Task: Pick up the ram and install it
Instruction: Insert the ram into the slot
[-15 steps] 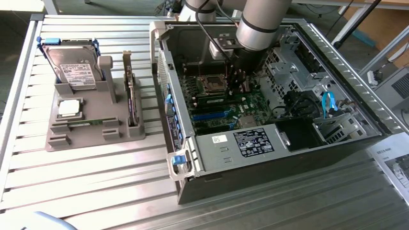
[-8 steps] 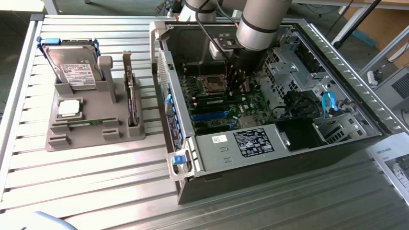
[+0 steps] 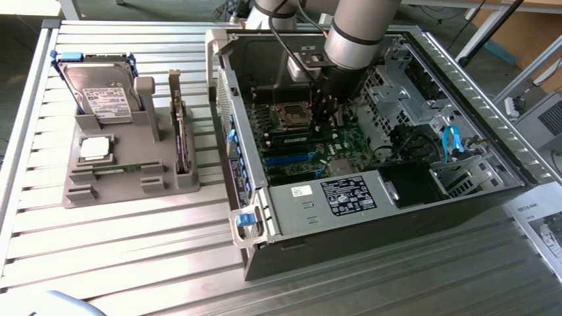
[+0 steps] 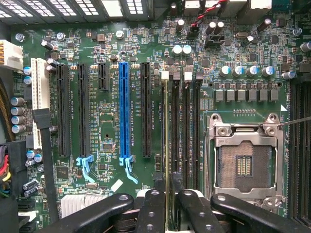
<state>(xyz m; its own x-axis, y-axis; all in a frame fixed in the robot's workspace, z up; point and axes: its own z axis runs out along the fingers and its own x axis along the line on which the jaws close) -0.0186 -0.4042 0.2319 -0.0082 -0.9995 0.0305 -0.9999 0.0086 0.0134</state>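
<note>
Furthest on the exterior view's left, a grey holder [image 3: 114, 176] carries the hard drive [image 3: 101, 89] and an upright expansion card [image 3: 181, 128]; beside it lies the open computer case [image 3: 378, 240], with the arm [image 3: 356, 33] reaching down to the motherboard [image 3: 347, 141]. There the ram [image 4: 166, 136] stands edge-on in the memory slot farthest from the processor socket [image 4: 243, 165], between the gripper's [image 4: 168, 189] slightly parted, unclenched fingers

Green motherboard [image 4: 107, 121] with one blue slot [image 4: 125, 111]; black claw [image 4: 167, 188]; ram [image 4: 166, 126] edge seemingly olive-green.
</note>
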